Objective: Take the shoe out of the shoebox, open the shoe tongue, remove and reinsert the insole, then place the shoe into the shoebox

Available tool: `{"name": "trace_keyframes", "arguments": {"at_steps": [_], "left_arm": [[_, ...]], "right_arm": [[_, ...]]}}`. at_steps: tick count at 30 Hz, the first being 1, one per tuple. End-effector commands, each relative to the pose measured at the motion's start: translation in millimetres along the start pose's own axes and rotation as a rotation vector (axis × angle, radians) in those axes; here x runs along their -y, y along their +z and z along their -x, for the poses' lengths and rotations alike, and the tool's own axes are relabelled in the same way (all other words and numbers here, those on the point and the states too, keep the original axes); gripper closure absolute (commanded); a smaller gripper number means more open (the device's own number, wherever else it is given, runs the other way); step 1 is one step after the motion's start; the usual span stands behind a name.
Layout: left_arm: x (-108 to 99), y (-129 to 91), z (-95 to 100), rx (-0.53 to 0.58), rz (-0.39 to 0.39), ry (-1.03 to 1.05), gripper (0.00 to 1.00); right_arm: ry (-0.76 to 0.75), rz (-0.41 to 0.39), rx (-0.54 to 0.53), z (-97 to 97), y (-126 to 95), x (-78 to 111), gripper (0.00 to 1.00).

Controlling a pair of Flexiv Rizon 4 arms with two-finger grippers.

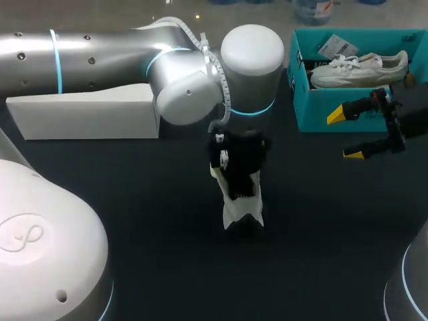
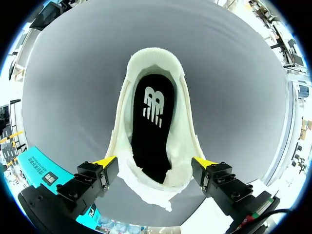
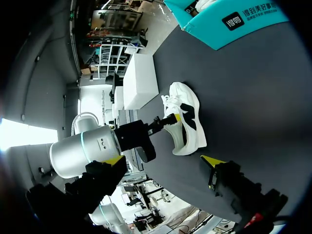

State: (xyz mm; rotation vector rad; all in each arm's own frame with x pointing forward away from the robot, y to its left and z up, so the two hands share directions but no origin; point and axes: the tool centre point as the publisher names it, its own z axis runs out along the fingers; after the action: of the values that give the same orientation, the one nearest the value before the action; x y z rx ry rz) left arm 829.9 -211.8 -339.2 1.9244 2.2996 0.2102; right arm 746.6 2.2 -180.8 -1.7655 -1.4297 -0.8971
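Note:
A white shoe (image 1: 242, 211) lies on the dark table (image 1: 134, 200) at the middle, its black insole (image 2: 152, 131) inside it. My left gripper (image 2: 155, 163) hangs right over the shoe (image 2: 156, 58), open, one yellow-tipped finger on each side of its tongue end. In the head view that gripper (image 1: 239, 180) hides most of the shoe. The teal shoebox (image 1: 321, 110) stands at the back right with a second white shoe (image 1: 358, 69) in it. My right gripper (image 1: 346, 135) stands open and empty in front of the box, well apart from the shoe (image 3: 187, 122) on the table.
A white box lid (image 1: 87, 114) lies at the back left, behind my left arm (image 1: 100, 53). The teal box's corner (image 2: 41, 168) shows beside my left gripper. Bare table lies in front of the shoe and between it and the teal box.

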Motion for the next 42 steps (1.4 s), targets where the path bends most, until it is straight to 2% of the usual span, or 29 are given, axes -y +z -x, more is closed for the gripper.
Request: {"name": "trace_keyframes", "arguments": {"at_steps": [1, 5, 6, 7, 9, 14, 25, 35, 42], "left_arm": [[-14.6, -5.1, 3.1, -0.006, 0.003, -0.014, 0.0], [-29.8, -13.0, 2.1, 0.007, 0.023, -0.04, 0.0], [-33.2, -15.2, 1.4, 0.011, 0.03, -0.047, 0.06], [-36.6, -17.4, 0.8, 0.014, 0.034, -0.053, 0.22], [-41.0, -22.2, -0.6, 0.023, 0.037, -0.062, 1.0], [-42.8, -27.2, -3.5, 0.028, 0.04, -0.063, 1.0], [-35.3, -18.4, -19.0, -0.033, 0.0, -0.069, 1.0], [4.3, -7.8, -16.9, -0.116, -0.106, -0.141, 1.0], [-13.7, -28.0, -11.7, -0.06, -0.067, -0.222, 1.0]], "right_arm": [[0.001, 0.0, 0.004, -0.2, 0.9, 0.0, 0.0], [0.001, 0.0, 0.004, -0.2, 0.9, 0.0, 0.0], [0.001, 0.0, 0.004, -0.2, 0.9, 0.0, 0.0], [0.001, 0.0, 0.004, -0.2, 0.9, 0.0, 0.0], [0.001, 0.0, 0.004, -0.2, 0.9, 0.0, 0.0], [0.001, 0.0, 0.004, -0.2, 0.9, 0.0, 0.0], [0.001, 0.0, 0.004, -0.2, 0.9, 0.0, 0.0], [0.001, 0.0, 0.004, -0.2, 0.9, 0.0, 0.0], [0.001, 0.0, 0.004, -0.2, 0.9, 0.0, 0.0]]}}
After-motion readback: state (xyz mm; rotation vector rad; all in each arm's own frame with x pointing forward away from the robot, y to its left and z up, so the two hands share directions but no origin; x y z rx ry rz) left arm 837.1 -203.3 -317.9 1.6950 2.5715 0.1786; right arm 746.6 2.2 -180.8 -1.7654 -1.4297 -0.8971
